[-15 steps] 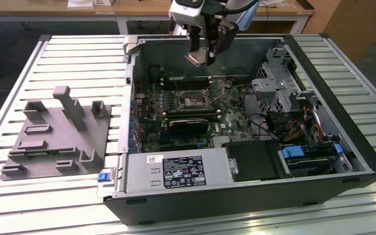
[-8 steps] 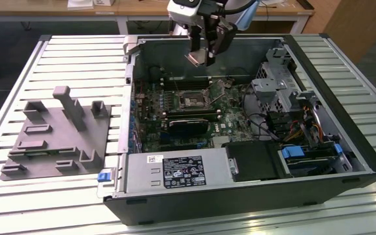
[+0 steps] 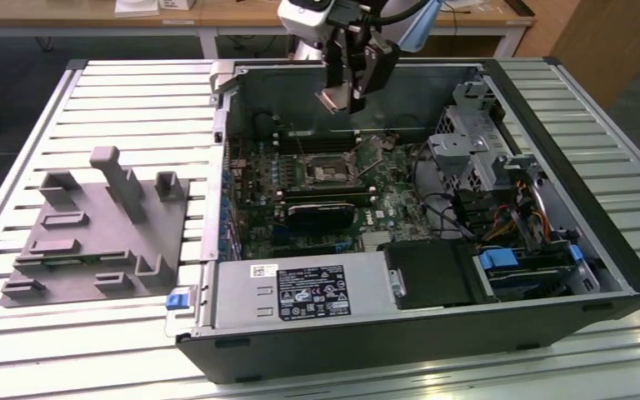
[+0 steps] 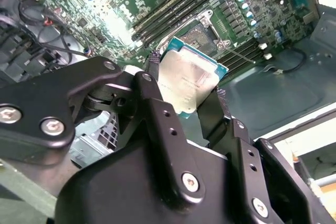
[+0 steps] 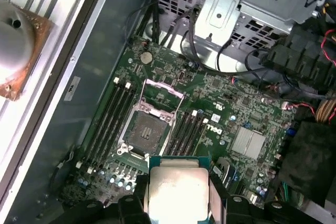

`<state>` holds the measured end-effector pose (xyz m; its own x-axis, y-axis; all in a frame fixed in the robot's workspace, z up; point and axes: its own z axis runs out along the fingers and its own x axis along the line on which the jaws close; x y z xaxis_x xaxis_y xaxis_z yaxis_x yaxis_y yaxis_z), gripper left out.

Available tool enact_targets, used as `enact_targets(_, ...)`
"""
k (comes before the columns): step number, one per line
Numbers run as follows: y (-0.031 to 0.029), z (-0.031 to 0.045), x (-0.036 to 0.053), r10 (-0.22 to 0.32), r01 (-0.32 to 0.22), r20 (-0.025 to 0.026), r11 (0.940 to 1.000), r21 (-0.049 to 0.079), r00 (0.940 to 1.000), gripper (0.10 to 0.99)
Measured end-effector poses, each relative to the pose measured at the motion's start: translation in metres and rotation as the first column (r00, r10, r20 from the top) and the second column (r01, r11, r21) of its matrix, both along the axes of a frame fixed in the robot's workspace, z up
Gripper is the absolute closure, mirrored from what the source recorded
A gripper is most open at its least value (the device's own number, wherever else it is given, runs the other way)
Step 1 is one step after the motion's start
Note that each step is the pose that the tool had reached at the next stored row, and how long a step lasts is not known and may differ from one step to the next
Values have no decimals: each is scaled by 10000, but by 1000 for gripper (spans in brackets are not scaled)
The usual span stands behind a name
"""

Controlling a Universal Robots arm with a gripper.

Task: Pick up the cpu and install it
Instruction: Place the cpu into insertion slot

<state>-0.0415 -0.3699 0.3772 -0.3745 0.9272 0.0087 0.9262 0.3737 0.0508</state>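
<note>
While my claw (image 4: 186, 77) hangs above the open socket (image 5: 146, 132), I see it clamped on the cpu (image 5: 177, 190) by opposite edges.

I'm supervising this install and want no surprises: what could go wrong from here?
The gripper pinches the cpu by its edges above the motherboard; a slip could drop it onto components.
The socket lies open with its frame raised; a tilted or offset descent might catch the frame or harm the socket.
</note>
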Motion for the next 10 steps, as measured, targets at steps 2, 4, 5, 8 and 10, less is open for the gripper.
enact_targets(2,2,-1,0,-231,231,0,9997,-1,9997,545)
enact_targets(4,4,-3,0,-465,465,0,9989,0,9989,545)
enact_targets(5,5,-4,0,-582,582,1,9983,-1,9983,545)
enact_targets(8,8,-6,0,-942,942,1,9956,1,9956,545)
enact_targets(10,10,-7,0,-1176,1176,0,9931,0,9931,545)
